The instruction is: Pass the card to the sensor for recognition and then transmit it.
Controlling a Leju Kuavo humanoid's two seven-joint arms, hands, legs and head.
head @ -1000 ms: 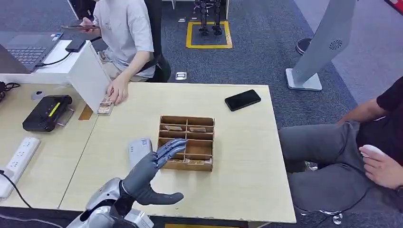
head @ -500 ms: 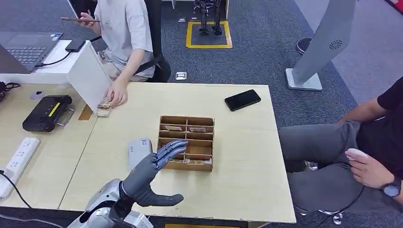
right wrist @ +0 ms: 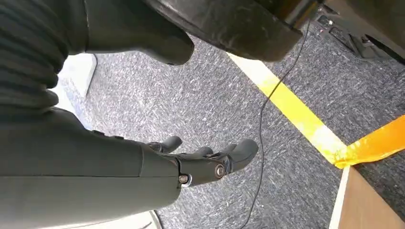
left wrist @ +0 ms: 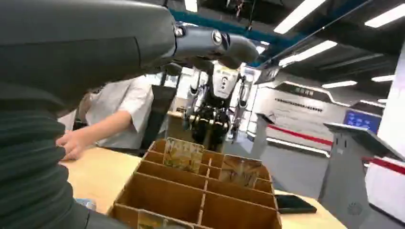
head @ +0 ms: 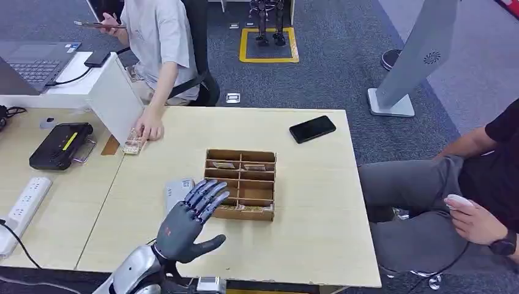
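Bare pale wooden tabletop (head: pixel 306 202) lies open to the right of the brown cardboard divided box (head: pixel 240 184), and between that box and the black smartphone (head: pixel 312 128) near the far edge. The robot's grey left hand (head: pixel 186 223), fingers spread and holding nothing, hovers over the near strip of table, its fingertips reaching past the small grey rectangular sensor device (head: pixel 177 191) just left of the box. The box's upright partitions (left wrist: pixel 205 191) and standing cards (left wrist: pixel 183 154) narrow entry from above. A seated person's hand (head: pixel 149 127) rests at the far left edge beside a white slanted panel (head: pixel 116 98). Another seated person's legs (head: pixel 416 202) border the right edge.
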